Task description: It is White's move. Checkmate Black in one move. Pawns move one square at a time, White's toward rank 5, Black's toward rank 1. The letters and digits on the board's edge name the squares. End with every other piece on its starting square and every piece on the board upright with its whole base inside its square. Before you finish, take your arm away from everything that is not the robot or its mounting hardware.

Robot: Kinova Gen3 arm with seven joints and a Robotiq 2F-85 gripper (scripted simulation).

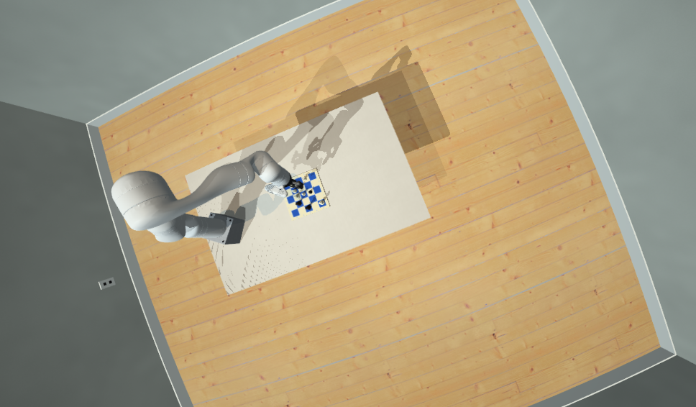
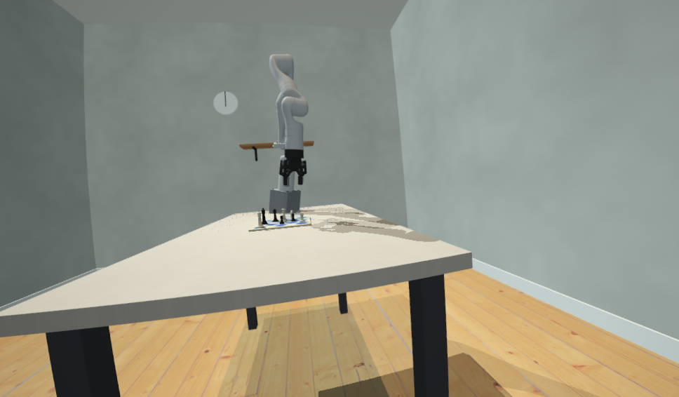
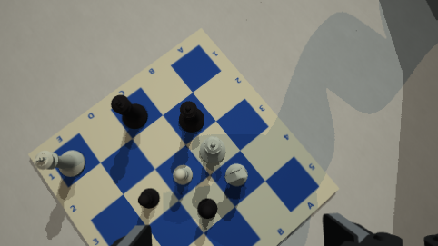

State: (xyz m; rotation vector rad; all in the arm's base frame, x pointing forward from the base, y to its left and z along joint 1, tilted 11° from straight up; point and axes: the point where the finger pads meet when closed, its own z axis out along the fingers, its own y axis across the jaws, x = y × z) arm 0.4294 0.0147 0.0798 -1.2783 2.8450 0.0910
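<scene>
A pale table (image 1: 359, 140) stands on a wooden floor; the white arm (image 1: 226, 179) reaches to a blue-and-cream chessboard (image 1: 307, 193). From the side, the gripper (image 2: 292, 176) hangs above the board (image 2: 280, 224), fingers spread, holding nothing. The wrist view looks down on black and white pieces, including a white queen (image 3: 212, 149) mid-board.

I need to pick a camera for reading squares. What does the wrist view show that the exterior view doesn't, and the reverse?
Only the wrist view shows the edge letters and digits on the board, so squares can be read, such as the white king on E1. Only the exterior view shows the open gripper hanging well above the pieces, the whole arm and the table legs. Both show the board and its upright pieces.
</scene>
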